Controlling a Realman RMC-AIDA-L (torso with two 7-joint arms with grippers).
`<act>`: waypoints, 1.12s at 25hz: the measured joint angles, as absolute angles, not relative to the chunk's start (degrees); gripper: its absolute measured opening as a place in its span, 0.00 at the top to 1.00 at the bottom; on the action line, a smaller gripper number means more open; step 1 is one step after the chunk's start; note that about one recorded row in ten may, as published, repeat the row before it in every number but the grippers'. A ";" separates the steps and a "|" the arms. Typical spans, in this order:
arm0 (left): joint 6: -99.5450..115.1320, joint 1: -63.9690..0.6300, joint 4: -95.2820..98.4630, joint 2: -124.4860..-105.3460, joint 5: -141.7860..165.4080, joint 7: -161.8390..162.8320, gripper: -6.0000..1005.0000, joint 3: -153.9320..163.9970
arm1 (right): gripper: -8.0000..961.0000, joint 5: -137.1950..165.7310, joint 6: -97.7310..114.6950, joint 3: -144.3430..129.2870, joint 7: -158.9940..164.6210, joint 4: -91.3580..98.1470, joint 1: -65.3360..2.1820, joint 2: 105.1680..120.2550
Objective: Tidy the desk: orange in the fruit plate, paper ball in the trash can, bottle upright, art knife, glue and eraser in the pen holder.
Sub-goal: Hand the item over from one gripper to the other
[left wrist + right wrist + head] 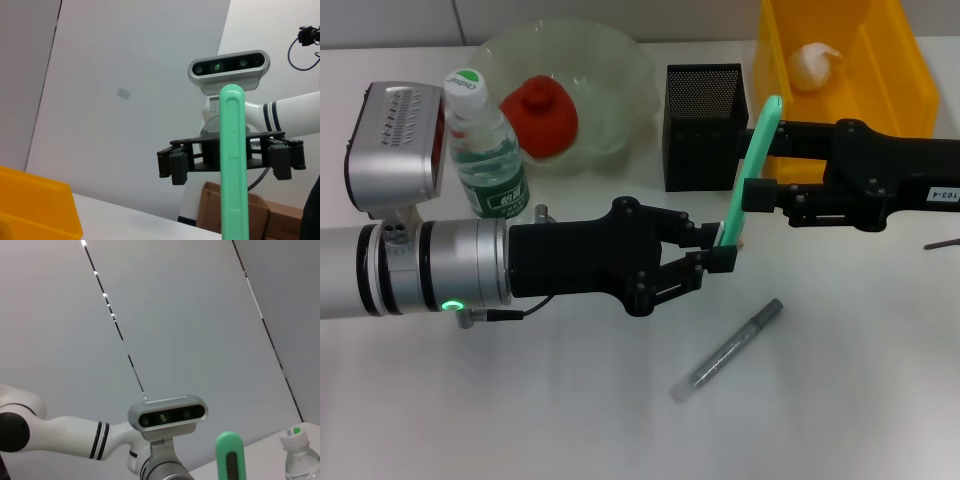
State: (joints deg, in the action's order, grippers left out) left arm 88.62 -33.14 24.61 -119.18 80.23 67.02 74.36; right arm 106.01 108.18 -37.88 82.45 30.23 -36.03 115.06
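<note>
While my left gripper (720,250) pinches the lower end of the green art knife (750,170), my right gripper (760,195) is open around the upper part of the same knife, and the knife stands nearly upright between the two, above the table (520,400) and just in front of the pen holder (703,125). My left fingers (705,232) are closed to a narrow gap on the knife. The right fingers I see best in the left wrist view, where they sit on both sides of the green handle (233,165), wide apart.

This looks to me like a handover. The risk is in the timing: if my left fingers open before the right grip is firm, the knife can slip down and fall on the table; if both pull, it may twist out.

The orange (542,115) is lying in the fruit plate (610,60), the paper ball (813,62) is in the trash can (890,70), and the bottle (485,150) stands upright. A grey pen-like stick (728,350), maybe the glue, is lying on the table. The eraser I cannot find.
</note>
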 joint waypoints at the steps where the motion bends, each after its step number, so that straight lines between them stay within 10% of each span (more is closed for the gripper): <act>1: 88.62 -33.14 24.61 -119.18 80.23 67.02 0.79 74.36 | 0.24 106.04 108.21 -37.88 82.46 30.23 -36.03 115.05; 28: 88.06 -33.34 24.79 -118.91 80.72 66.97 0.80 74.44 | 0.24 106.00 108.81 -37.88 84.34 30.68 -35.60 115.13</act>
